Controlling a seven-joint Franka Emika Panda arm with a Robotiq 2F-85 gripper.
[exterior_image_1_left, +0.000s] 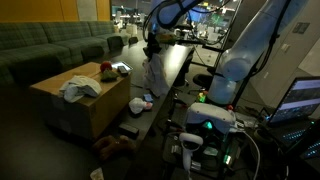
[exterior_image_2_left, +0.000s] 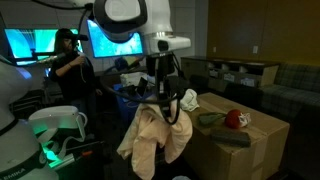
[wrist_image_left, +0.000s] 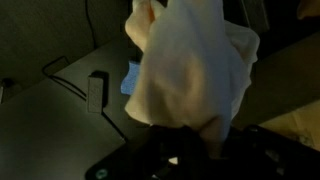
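The hand (exterior_image_2_left: 165, 92) is pinched almost fully closed on the top of a cream cloth (exterior_image_2_left: 155, 135), with a bunch of the fabric gathered between its dark fingers. The cloth hangs straight down below the hand, clear of any surface. It is thin, limp and matt, falls in long soft folds, and widens towards the bottom where loose flaps flare out to either side. In the wrist view the cloth (wrist_image_left: 195, 65) fills much of the frame as a smooth, rounded pale mass with a few creases. It runs out from the hand (wrist_image_left: 185, 150), whose fingers are too dark there to make out.

Beside the hand and lower down stands a cardboard box (exterior_image_2_left: 245, 140), brown, blocky and flat-topped. On its top lie a red rounded thing (exterior_image_2_left: 236, 119) and a crumpled white cloth (exterior_image_1_left: 80, 88).

Under the hanging cloth, the wrist view shows a dark, smooth tabletop (wrist_image_left: 60, 115). It carries a small dark rectangular device (wrist_image_left: 96, 92) and a flat blue piece (wrist_image_left: 131, 78), which is partly hidden behind the fabric. Well away from the hand, beyond the box, is a green sofa (exterior_image_1_left: 50, 45) with plaid cushions.
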